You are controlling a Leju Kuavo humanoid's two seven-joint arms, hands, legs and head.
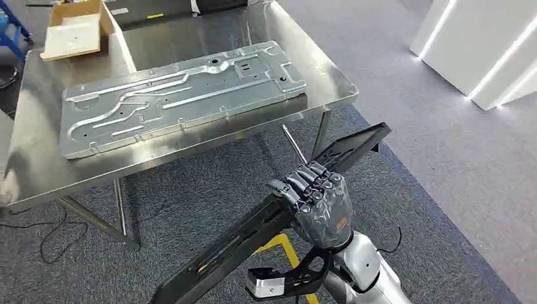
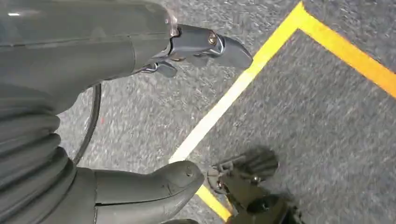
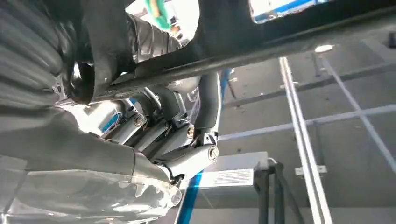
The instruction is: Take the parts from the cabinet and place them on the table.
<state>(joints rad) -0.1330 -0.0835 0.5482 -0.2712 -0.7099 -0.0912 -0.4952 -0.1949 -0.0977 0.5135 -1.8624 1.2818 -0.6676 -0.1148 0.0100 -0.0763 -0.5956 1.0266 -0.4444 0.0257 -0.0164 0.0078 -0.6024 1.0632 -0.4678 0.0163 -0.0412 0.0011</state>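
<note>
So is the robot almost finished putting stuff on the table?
Partly. One big silver stamped metal panel already lies on the shiny steel table. The right hand grips a long black frame part that is not on the table yet.

floor: grey carpet (image 1: pixel 443 158), yellow tape line (image 2: pixel 280 42) | furniture: steel desk (image 1: pixel 38 164) | far right: white lit panels (image 1: pixel 481 50) | far left: cardboard box (image 1: pixel 73 28)

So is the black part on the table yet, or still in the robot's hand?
In hand. The right hand grips the long black part over the carpet, short of the steel table.
</note>
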